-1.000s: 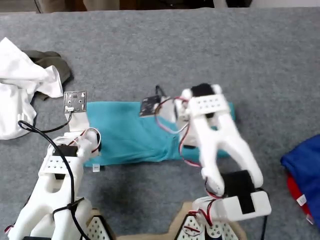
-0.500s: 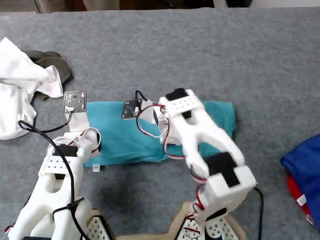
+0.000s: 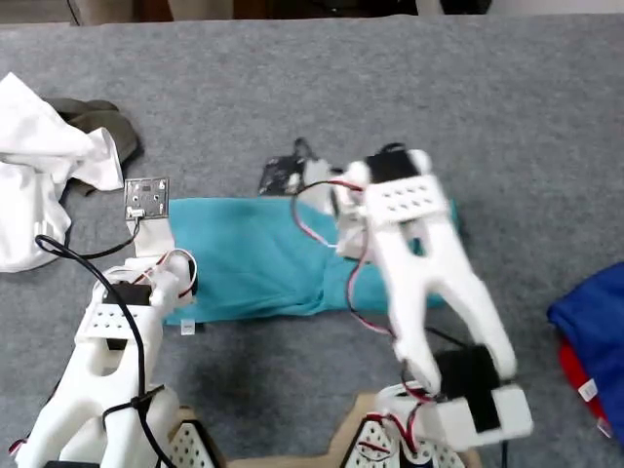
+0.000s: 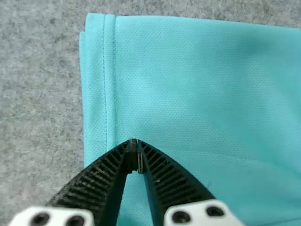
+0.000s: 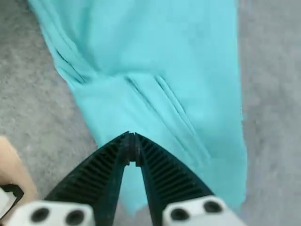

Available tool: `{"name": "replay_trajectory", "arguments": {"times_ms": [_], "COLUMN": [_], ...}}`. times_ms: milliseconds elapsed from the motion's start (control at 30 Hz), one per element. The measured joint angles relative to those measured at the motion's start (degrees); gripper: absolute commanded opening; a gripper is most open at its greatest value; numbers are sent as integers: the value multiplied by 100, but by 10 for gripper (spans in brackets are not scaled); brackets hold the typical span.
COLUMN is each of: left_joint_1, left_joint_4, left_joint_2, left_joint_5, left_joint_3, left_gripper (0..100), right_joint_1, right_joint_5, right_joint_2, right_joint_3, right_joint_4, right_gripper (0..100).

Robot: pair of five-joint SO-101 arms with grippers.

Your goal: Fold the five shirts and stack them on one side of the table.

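- One teal shirt (image 3: pixel 244 258) lies flat in the middle of the table (image 3: pixel 487 117), with a white shirt (image 3: pixel 39 166) heaped at the left and a blue shirt (image 3: pixel 595 322) at the right edge.
- At the teal shirt's hem, the left gripper (image 4: pixel 133 148) has its jaws together, perhaps pinching cloth.
- Over creased teal cloth, the right gripper (image 5: pixel 130 143) also has its jaws together.

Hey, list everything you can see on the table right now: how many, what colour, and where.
table: one, grey, under everything.
teal shirt: one, teal, mid-table, lying flat.
white shirt: one, white, crumpled at the left edge.
dark shirt: one, dark olive, behind the white shirt.
blue shirt: one, blue, right edge.
red shirt: one, red, against the blue shirt.
left gripper: one, black, shut, over the teal shirt's hemmed end.
right gripper: one, black, shut, over the teal shirt.
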Motion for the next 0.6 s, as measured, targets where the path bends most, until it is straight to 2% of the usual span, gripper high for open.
{"name": "replay_trajectory", "arguments": {"times_ms": [167,300,500,600], "left_joint_1": [0,-70,-176,-26], "left_joint_4": [0,220,1108,1345], "left_joint_2": [0,9,9,9], "left_joint_5": [0,0,18,-448], "left_joint_3": [0,-237,-607,-501], "left_gripper": [21,21,21,20], "right_joint_1": [914,1345,1662,1714], "right_joint_5": [35,35,35,35], "right_joint_2": [53,404,985,1310], "right_joint_3": [0,360,1029,1108], "right_joint_4": [9,-527,-1477,-1846], "right_gripper": [7,7,6,6]}}
